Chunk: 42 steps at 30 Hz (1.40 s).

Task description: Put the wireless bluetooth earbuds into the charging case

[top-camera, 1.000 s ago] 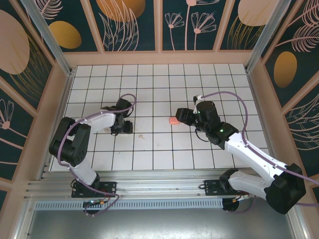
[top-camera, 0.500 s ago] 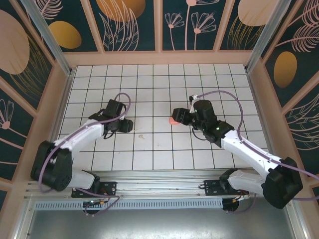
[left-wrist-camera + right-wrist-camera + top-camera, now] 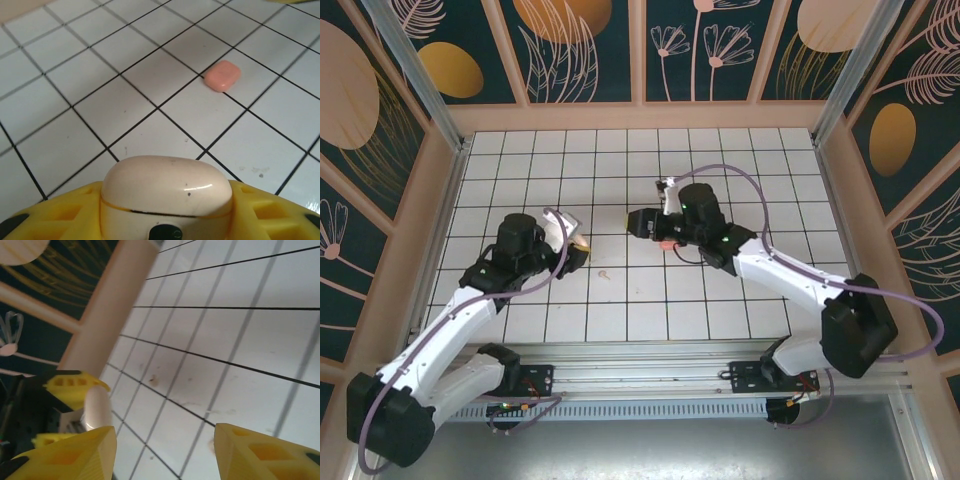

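A small flat stain shows on open white tiles between both arms, well clear of the walls. The left gripper (image 3: 576, 254) is clamped on the cream charging case (image 3: 167, 187). The right gripper (image 3: 165, 437) has its jaws apart and empty over bare floor, near the salmon-pink block (image 3: 222, 75).

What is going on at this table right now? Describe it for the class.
The left tool grips a cream charging case with its lid shut. The right tool is open and empty, reaching over the middle of the tiles beside a salmon-pink block lying flat. A small flat stain marks the tiles between the two arms.
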Motion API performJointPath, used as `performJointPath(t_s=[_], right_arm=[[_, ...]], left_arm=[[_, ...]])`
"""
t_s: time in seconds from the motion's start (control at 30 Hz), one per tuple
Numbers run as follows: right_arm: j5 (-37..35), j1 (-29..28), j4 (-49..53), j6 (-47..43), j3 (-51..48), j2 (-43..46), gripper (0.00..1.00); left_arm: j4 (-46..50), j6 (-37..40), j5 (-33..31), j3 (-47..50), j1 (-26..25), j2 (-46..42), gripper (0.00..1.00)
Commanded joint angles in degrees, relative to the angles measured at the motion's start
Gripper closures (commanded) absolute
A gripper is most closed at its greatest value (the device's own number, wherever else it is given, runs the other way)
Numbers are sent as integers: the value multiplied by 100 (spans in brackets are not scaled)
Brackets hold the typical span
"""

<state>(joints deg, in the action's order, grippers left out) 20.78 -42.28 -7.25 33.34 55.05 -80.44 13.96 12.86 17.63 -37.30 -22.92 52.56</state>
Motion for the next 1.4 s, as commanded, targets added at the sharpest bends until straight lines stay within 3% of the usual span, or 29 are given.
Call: performJointPath(t_s=[0.0, 0.27, 1.0, 1.37], right_arm=[[511, -280, -347, -117, 422, -323, 46], [1121, -569, -836, 48, 547, -776, 47], [1755, -905, -821, 92, 856, -1272, 47], [1880, -1001, -522, 41, 1201, -1581, 54]], left_arm=[[-375, 981, 564, 272, 16, -440, 74], [-753, 1542, 601, 776, 18, -1272, 71], [-754, 1438, 522, 689, 23, -1177, 72], [-806, 1368, 566, 644, 20, -1166, 72]])
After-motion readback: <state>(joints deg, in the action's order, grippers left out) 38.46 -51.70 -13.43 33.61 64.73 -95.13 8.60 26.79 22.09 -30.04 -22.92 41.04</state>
